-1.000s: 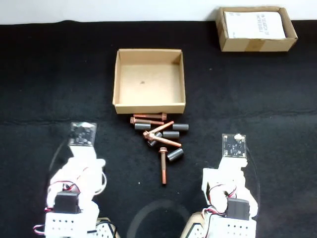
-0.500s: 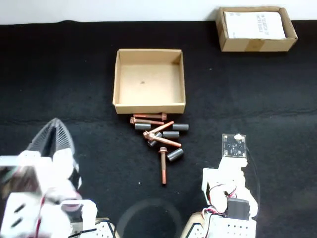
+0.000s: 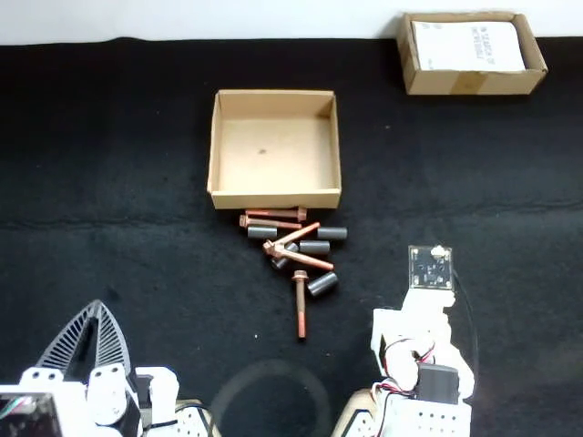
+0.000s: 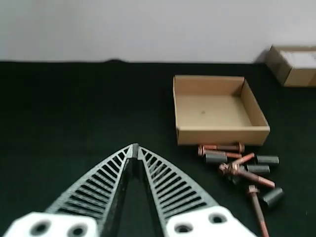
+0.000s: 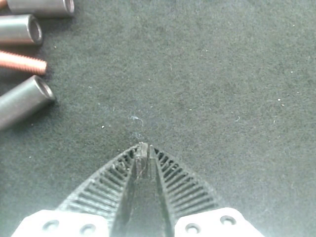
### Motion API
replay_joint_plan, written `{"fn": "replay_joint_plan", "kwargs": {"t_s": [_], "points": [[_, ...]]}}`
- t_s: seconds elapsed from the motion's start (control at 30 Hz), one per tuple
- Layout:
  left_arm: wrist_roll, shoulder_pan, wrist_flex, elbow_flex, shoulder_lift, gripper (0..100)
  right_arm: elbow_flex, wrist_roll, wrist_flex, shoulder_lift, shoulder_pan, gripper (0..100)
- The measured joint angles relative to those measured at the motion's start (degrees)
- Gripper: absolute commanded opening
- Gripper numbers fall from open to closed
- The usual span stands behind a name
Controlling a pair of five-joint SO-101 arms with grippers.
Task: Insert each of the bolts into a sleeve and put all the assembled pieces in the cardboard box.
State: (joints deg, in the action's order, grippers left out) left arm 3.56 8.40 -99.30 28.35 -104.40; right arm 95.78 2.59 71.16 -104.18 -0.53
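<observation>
Lying well apart from left gripper: bolts beside cardboard box

The white paper sheet in the small brown cardboard box carries dark print, too small to read.

Left gripper raised and angled forward, right gripper low, pointing down, both with tips pressed together.

A creased black cloth runs up to a plain pale wall; at the far edge, an open carton holds white paper.
</observation>
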Motion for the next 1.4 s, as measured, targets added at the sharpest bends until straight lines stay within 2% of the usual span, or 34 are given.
{"fn": "replay_joint_plan", "kwargs": {"t_s": [0.1, 0.27, 0.37, 0.53, 0.8, 0.93, 1.1, 1.23, 1.3, 1.4], "points": [[0.0, 1.1, -1.1, 0.4, 0.0, 1, 0.0, 0.0, 0.0, 0.0, 0.0, 0.6], [0.0, 9.5, -1.2, 3.8, 0.7, 1, 0.0, 0.0, 0.0, 0.0, 0.0, 0.6], [0.0, 12.0, -1.5, 5.0, 3.9, 1, 0.0, 0.0, 0.0, 0.0, 0.0, 0.6], [0.0, 15.2, -1.5, 3.9, 16.4, 1, 0.0, 0.0, 0.0, 0.0, 0.0, 0.6], [0.0, 15.2, -1.7, 2.7, 34.9, 1, 0.0, 0.0, 0.0, 0.0, 0.0, 0.6], [0.4, 9.8, -1.7, 7.4, 40.3, 1, 0.0, 0.0, 0.0, 0.0, 0.0, 0.6], [9.3, -1.2, -1.7, 8.7, 45.0, 1, 0.0, 0.0, 0.0, 0.0, 0.0, 0.9], [11.3, -11.3, -0.6, 8.7, 46.0, 1, 0.0, 0.0, -5.1, 0.0, 0.4, 1.3], [11.9, -15.4, 0.4, 8.7, 46.0, 1, 0.0, 0.0, -10.5, 0.0, 2.2, 5.8], [14.6, -17.4, 1.1, 8.7, 46.0, 1, 0.0, 0.0, -14.8, 0.0, 2.7, 20.0]]}}
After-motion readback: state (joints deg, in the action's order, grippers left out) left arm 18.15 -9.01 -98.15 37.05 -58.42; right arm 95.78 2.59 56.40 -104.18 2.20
